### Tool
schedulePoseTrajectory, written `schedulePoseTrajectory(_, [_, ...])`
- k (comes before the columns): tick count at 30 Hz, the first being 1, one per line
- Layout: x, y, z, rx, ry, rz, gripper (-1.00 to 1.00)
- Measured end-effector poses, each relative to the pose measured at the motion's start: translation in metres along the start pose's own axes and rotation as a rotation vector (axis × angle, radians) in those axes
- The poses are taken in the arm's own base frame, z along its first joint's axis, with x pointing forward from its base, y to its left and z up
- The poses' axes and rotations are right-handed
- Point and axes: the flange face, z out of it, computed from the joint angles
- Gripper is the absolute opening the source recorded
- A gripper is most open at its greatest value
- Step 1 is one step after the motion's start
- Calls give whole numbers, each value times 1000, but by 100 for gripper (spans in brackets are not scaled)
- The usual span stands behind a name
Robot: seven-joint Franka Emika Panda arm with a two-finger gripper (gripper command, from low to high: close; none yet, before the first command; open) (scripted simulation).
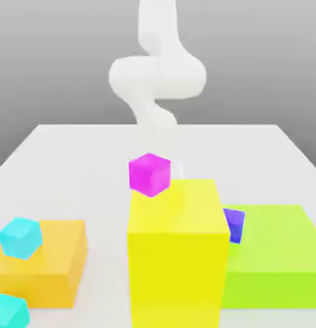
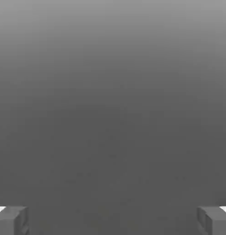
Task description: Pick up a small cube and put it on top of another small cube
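White table (image 1: 70,160), grey backdrop. The arm (image 1: 157,70) rises at the far side, about 12 o'clock from the table centre in the exterior view, white and coiled, its lower part running down behind the magenta cube (image 1: 149,173). That cube sits tilted, at the far upper corner of the yellow block (image 1: 176,256) toward the exterior view's left; whether it rests on the block's edge or hangs just clear of it cannot be told. Yellow block is the tallest thing, near-centre, at 6 o'clock. Green block (image 1: 275,256), lower, is just beside it at 3 o'clock. A blue cube (image 1: 234,225) shows partly, wedged between the yellow block's side and the green block's top, the rest hidden by the yellow block. Orange block (image 1: 41,266), low, lies at 9 o'clock from the yellow one, apart from it. One cyan cube (image 1: 20,237) is tilted on the orange block's top near its corner; a second cyan cube (image 1: 9,312) lies on the table in front of the orange block, at about 7 o'clock, cut by the frame edge. Hand view: gripper (image 2: 113,220) spread wide, two grey fingertips (image 2: 11,220) well apart with nothing between them, facing plain grey background.
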Motion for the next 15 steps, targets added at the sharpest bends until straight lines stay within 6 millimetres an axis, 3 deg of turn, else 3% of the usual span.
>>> schedulePoseTrajectory(7, [38, 38, 118, -112, -129, 52, 0])
schedulePoseTrajectory(15, [57, 112, 243, -251, -248, 116, 0])
